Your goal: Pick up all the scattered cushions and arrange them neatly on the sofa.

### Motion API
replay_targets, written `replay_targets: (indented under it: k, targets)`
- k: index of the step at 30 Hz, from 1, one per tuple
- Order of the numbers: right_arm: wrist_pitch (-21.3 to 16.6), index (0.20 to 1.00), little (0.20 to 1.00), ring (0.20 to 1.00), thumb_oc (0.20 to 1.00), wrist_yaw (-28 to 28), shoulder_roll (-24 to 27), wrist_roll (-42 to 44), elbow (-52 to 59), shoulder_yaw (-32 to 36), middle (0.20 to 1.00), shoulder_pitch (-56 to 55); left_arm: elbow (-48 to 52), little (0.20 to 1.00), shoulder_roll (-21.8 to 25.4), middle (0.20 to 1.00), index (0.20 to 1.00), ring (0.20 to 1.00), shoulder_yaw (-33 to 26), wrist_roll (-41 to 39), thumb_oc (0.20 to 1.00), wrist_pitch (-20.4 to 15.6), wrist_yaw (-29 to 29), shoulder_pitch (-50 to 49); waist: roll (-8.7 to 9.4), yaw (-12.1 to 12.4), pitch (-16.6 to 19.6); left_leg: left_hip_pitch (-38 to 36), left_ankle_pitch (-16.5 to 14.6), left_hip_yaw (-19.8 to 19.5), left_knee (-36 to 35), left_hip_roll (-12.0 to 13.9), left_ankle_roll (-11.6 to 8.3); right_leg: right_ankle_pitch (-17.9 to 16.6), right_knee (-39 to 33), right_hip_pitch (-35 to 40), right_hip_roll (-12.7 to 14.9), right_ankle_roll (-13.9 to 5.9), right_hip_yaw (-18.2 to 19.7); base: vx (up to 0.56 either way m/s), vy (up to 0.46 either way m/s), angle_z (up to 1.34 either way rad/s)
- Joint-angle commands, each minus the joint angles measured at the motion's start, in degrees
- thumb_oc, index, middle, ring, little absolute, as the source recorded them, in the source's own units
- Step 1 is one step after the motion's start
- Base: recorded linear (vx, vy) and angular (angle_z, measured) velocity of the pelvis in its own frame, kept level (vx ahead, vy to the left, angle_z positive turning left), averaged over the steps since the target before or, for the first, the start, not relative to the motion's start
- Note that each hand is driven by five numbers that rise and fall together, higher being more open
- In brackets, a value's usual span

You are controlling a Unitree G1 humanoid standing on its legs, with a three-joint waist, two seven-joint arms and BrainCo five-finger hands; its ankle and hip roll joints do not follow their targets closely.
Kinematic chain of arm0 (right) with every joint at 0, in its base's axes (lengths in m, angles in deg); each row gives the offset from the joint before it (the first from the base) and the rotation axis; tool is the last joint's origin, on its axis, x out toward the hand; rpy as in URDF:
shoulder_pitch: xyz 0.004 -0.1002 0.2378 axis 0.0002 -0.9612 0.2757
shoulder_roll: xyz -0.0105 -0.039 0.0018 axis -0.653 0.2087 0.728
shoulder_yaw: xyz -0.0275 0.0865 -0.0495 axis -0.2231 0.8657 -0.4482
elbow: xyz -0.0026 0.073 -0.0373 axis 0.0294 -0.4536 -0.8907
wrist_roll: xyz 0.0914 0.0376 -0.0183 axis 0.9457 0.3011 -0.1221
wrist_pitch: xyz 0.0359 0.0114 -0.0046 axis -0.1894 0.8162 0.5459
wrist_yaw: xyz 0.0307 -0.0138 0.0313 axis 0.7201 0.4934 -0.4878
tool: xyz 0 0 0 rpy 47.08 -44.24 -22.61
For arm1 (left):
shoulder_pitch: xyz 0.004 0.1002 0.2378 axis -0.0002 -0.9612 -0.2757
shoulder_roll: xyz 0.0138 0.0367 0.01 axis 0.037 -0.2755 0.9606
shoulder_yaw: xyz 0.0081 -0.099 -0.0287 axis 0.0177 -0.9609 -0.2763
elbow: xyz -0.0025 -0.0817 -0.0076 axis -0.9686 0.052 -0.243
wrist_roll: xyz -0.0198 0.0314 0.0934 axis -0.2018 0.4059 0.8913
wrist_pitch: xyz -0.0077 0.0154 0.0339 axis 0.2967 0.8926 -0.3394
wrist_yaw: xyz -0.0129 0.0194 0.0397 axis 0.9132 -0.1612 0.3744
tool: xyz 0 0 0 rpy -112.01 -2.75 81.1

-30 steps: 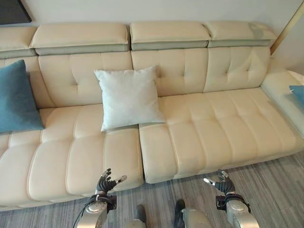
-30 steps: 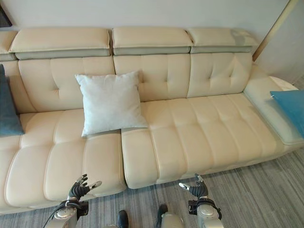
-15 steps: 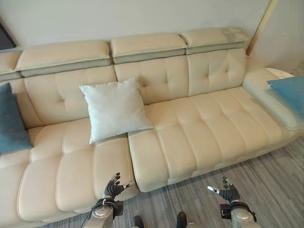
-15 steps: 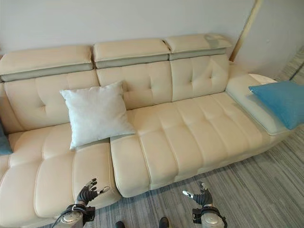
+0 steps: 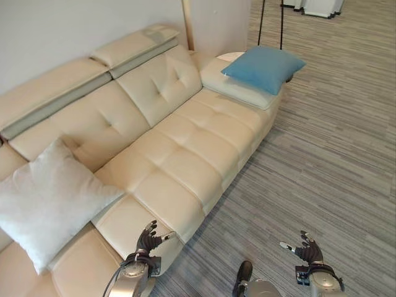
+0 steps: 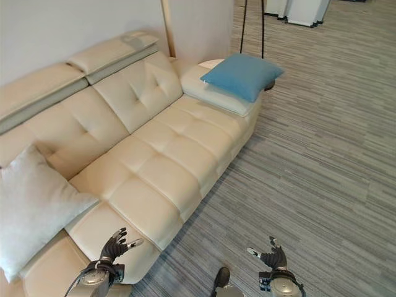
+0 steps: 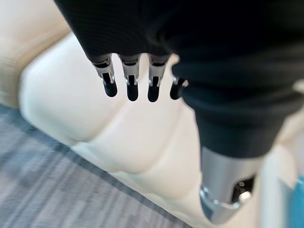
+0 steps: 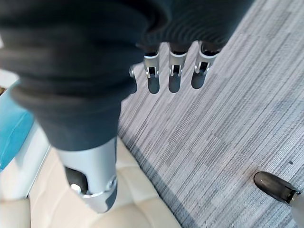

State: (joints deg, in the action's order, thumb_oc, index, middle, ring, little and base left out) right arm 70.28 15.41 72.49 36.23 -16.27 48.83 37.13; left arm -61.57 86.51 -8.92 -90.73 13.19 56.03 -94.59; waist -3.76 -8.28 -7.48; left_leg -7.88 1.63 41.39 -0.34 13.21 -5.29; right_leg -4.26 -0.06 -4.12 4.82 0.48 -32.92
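A long cream sofa (image 5: 185, 148) runs from lower left to upper right. A white cushion (image 5: 46, 201) leans against its backrest at the left. A blue cushion (image 5: 263, 67) lies flat on the wide armrest at the sofa's far right end; its edge (image 8: 12, 133) also shows in the right wrist view. My left hand (image 5: 147, 237) hangs open just over the seat's front edge, holding nothing. My right hand (image 5: 307, 250) is open above the carpet, also empty.
Grey striped carpet (image 5: 328, 154) spreads to the right of the sofa with wide free room. A thin black stand (image 5: 271, 21) rises behind the armrest. A white wall corner (image 5: 216, 21) stands beside the sofa's end.
The camera has swung to the right: the sofa now runs diagonally, the blue cushion on the armrest is in full sight, and the dark blue cushion at the left has left the views.
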Motion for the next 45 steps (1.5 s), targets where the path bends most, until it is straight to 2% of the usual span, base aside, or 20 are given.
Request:
replay_targets:
  k: [1, 2, 3, 4, 5, 6, 10, 14, 17, 22, 24, 26, 27, 28, 32, 33, 36, 37, 41, 45]
  targets:
    - [-2.51, 1.0, 1.0, 1.0, 1.0, 1.08, -0.47, 1.62, 1.46, 1.53, 1.0, 2.53, 2.7, 1.0, 1.88, 1.0, 1.0, 1.0, 0.84, 0.15, 1.0, -2.54, -0.61, 1.11, 3.5, -0.42, -1.54, -0.7, -3.45, -4.22, 9.6, -2.9, -0.61, 9.12, -0.69, 5.98, 0.13, -4.25, 6.03, 0.32, -0.501, -0.44]
    - [-2.5, 1.0, 1.0, 1.0, 1.0, 0.97, 0.47, 1.63, 1.92, 0.73, 1.0, 2.95, 3.23, 1.0, 2.01, 1.0, 1.0, 1.0, 1.32, -1.09, 1.0, -3.0, -1.07, 1.33, 3.75, 0.73, -2.42, 1.94, -1.49, -10.18, 16.75, -2.03, -0.74, 10.54, -0.92, 7.43, -1.21, -2.68, 8.61, 0.4, -0.506, -1.0]
    - [-2.35, 1.0, 1.0, 1.0, 1.0, 0.56, 1.52, 1.11, 1.66, -0.52, 1.0, 3.77, 4.41, 1.0, 2.03, 1.0, 1.0, 1.0, 1.52, -2.28, 1.0, -3.43, -1.66, 0.63, 4.06, 2.53, -2.7, 5.21, -2.55, -20.09, 21.79, -4.57, 0.99, 11.6, -1.07, 8.37, -2.35, -1.52, 12.06, 0.28, -0.331, -1.11]
    - [-2.35, 1.0, 1.0, 1.0, 1.0, 0.56, 1.51, 1.11, 1.65, -0.52, 1.0, 3.77, 4.44, 1.0, 2.05, 1.0, 1.0, 1.0, 1.51, -2.28, 1.0, -3.41, -1.67, 0.61, 4.06, 2.49, -2.65, 5.35, -2.61, -20.12, 21.92, -4.54, 1.04, 11.6, -1.05, 8.3, -2.34, -1.5, 12.03, 0.26, -0.166, -1.38]
    - [-1.98, 1.0, 1.0, 1.0, 1.0, 0.3, 2.07, 0.33, 1.3, -1.52, 1.0, 4.62, 4.59, 1.0, 1.28, 1.0, 1.0, 1.0, 1.42, -3.23, 1.0, -3.38, -1.95, -0.39, 4.18, 4.69, -2.94, 9.25, -6.57, -29.56, 21.61, -10.56, 3.24, 11.76, -0.76, 8.82, -2.8, -1.45, 16.57, 0.12, -0.024, -1.01]
    - [-1.99, 1.0, 1.0, 1.0, 1.0, 0.3, 2.08, 0.33, 1.26, -1.52, 1.0, 4.63, 4.58, 1.0, 1.27, 1.0, 1.0, 1.0, 1.43, -3.24, 1.0, -3.4, -1.97, -0.4, 4.18, 4.71, -2.88, 9.25, -6.61, -29.52, 21.55, -10.62, 3.32, 11.82, -0.69, 8.75, -2.74, -1.5, 16.6, 0.14, -0.05, -1.3]
    - [-1.71, 1.0, 1.0, 1.0, 1.0, -0.28, 2.13, -0.26, 1.04, -1.85, 1.0, 4.48, 4.89, 1.0, 0.96, 1.0, 1.0, 1.0, 0.52, -3.18, 1.0, -3.23, -2.16, -1.77, 4.67, 6.6, -2.51, 13.06, -6.57, -39.59, 11.48, -15.47, 4.79, 11.42, -1.76, 9.13, -2.75, -2.01, 20.69, 0.17, -0.047, -0.92]
    - [-1.6, 1.0, 1.0, 1.0, 1.0, -0.39, 2.78, -0.98, 0.91, -2.48, 1.0, 4.53, 4.96, 1.0, 1.43, 1.0, 1.0, 1.0, 1.22, -1.88, 1.0, -2.54, -2.12, -2.15, 2.92, 7.28, -2.77, 17.27, 3.31, -47.31, -4.1, -18.03, 2.13, 12.25, -2.53, 11.41, -4.71, -1.67, 23.31, 0.27, 0.001, -0.44]
    - [-1.4, 1.0, 1.0, 1.0, 1.0, -0.56, 2.77, -1.28, 1.11, -2.87, 1.0, 5.18, 5.15, 1.0, 1.84, 1.0, 1.0, 1.0, 0.93, -1.28, 1.0, -2.57, -2.56, -1.68, 2.16, 7.87, -2.78, 18.68, 5.09, -48.12, -4.66, -18.88, 1.46, 12.97, -3.28, 12.93, -5.65, -2.07, 26.43, 0.32, 0.11, -0.52]
    - [-1.4, 1.0, 1.0, 1.0, 1.0, -1.25, 1.39, -1.49, 0.89, -2.97, 1.0, 4.56, 5.37, 1.0, 1.97, 1.0, 1.0, 1.0, 1.81, -1.82, 1.0, -2.82, -2.21, -1.89, 2.79, 7.31, -0.07, 16.34, 3.99, -47.14, -4.66, -19.22, 3.81, 15.35, -3.04, 14.6, -3.59, -3.69, 28.29, 0.42, 0.203, -0.6]
    - [-1.67, 1.0, 1.0, 1.0, 1.0, -1.74, 0.55, -0.99, 0.97, -3.23, 1.0, 4.4, 6.05, 1.0, 2.81, 1.0, 1.0, 1.0, 1.93, -1.39, 1.0, -2.68, -1.99, -1.89, 3.65, 7.05, 0.46, 15.05, 2.53, -45.48, -4.66, -19.38, 5.25, 15.97, 1.63, 13.19, -2.34, -4.83, 28.95, 0.34, 0.181, -0.46]
    - [-1.59, 1.0, 1.0, 1.0, 1.0, -2.45, -0.14, -1.86, 1.06, -4.25, 1.0, 4.73, 6.22, 1.0, 3.94, 1.0, 1.0, 1.0, 1.66, -1.56, 1.0, -2.54, -1.81, -1.76, 4.15, 7.35, 0.13, 13.11, -0.13, -43.26, -4.66, -19.17, 7.39, 15.07, 16.62, 5.64, -1.07, -6.32, 28.66, 0.26, 0.172, -0.59]
    - [-1.59, 1.0, 1.0, 1.0, 1.0, -2.45, -0.14, -1.86, 1.06, -4.24, 1.0, 4.73, 6.21, 1.0, 3.95, 1.0, 1.0, 1.0, 1.66, -1.56, 1.0, -2.54, -1.81, -1.75, 4.18, 7.4, 0.18, 13.17, -0.13, -43.2, -4.66, -19.19, 7.39, 15.14, 16.78, 5.49, -1.05, -6.33, 28.73, 0.15, 0.147, -0.38]
    - [-1.54, 1.0, 1.0, 1.0, 1.0, -2.67, -0.29, -2.42, 1.15, -4.6, 1.0, 5.5, 6.45, 1.0, 4.47, 1.0, 1.0, 1.0, 1.32, -1.74, 1.0, -2.64, -2.0, -1.55, 4.1, 7.17, -1.55, 11.01, -1.69, -41.07, -4.66, -18.76, 8.4, 10.53, 25.51, 1.21, 1.06, -8.08, 25.4, 0.17, 0.138, -0.53]
    - [-1.37, 1.0, 1.0, 1.0, 1.0, -2.66, -1.07, -2.4, 1.11, -4.28, 1.0, 5.0, 6.43, 1.0, 4.68, 1.0, 1.0, 1.0, 0.85, -1.49, 1.0, -2.54, -1.88, -1.59, 3.6, 7.26, -2.81, 7.86, -3.95, -39.05, -4.66, -18.26, 8.81, 9.08, 29.39, -2.08, 4.07, -7.5, 21.26, 0.2, 0.113, -0.47]
    - [-1.11, 1.0, 1.0, 1.0, 1.0, -2.45, -1.31, -2.22, 0.78, -3.7, 1.0, 4.64, 6.59, 1.0, 4.68, 1.0, 1.0, 1.0, 0.68, -1.72, 1.0, -2.36, -1.67, -1.36, 2.94, 7.41, -3.48, 6.97, -4.7, -37.47, -4.66, -17.27, 8.44, 10.13, 24.39, -3.8, 4.23, -6.62, 18.48, 0.19, 0.026, -0.24]
    - [-1.12, 1.0, 1.0, 1.0, 1.0, -2.3, -1.51, -2.03, 0.7, -3.2, 1.0, 4.61, 6.76, 1.0, 4.84, 1.0, 1.0, 1.0, 0.54, -1.6, 1.0, -2.48, -1.23, -1.37, 2.49, 7.65, -4.14, 5.69, -5.75, -36.31, -4.66, -16.52, 7.88, 10.03, 18.16, -4.22, 4.04, -7.1, 16.81, 0.19, -0.015, -0.35]
    - [-0.97, 1.0, 1.0, 1.0, 1.0, -2.1, -1.58, -1.82, 0.52, -2.62, 1.0, 4.35, 6.71, 1.0, 4.95, 1.0, 1.0, 1.0, 0.59, -1.1, 1.0, -2.37, -0.81, -1.34, 2.35, 7.77, -4.53, 5.04, -6.14, -35.08, -4.66, -16.12, 7.54, 5.86, 8.25, -4.16, 2.36, -7.71, 16.53, 0.22, -0.05, -0.18]
    - [-0.98, 1.0, 1.0, 1.0, 1.0, -1.9, -2.0, -1.67, 0.67, -1.85, 1.0, 3.38, 6.85, 1.0, 4.83, 1.0, 1.0, 1.0, 0.54, 0.12, 1.0, -2.18, -0.53, -1.21, 3.08, 7.55, -4.51, 3.41, -7.3, -34.06, -4.66, -16.2, 6.58, 0.62, -3.42, -5.37, 0.65, -9.53, 17.53, 0.25, -0.112, -0.24]
    - [-0.81, 1.0, 1.0, 1.0, 1.0, -1.89, -2.35, -2.22, 1.06, -1.34, 1.0, 2.2, 7.1, 1.0, 4.25, 1.0, 1.0, 1.0, 0.51, 1.12, 1.0, -2.54, -0.13, -1.49, 3.47, 7.36, -4.27, 0.67, -9.14, -32.71, -4.66, -15.96, 5.83, -0.69, -4.94, -7.09, 0.68, -10.8, 14.87, 0.31, -0.157, -0.03]
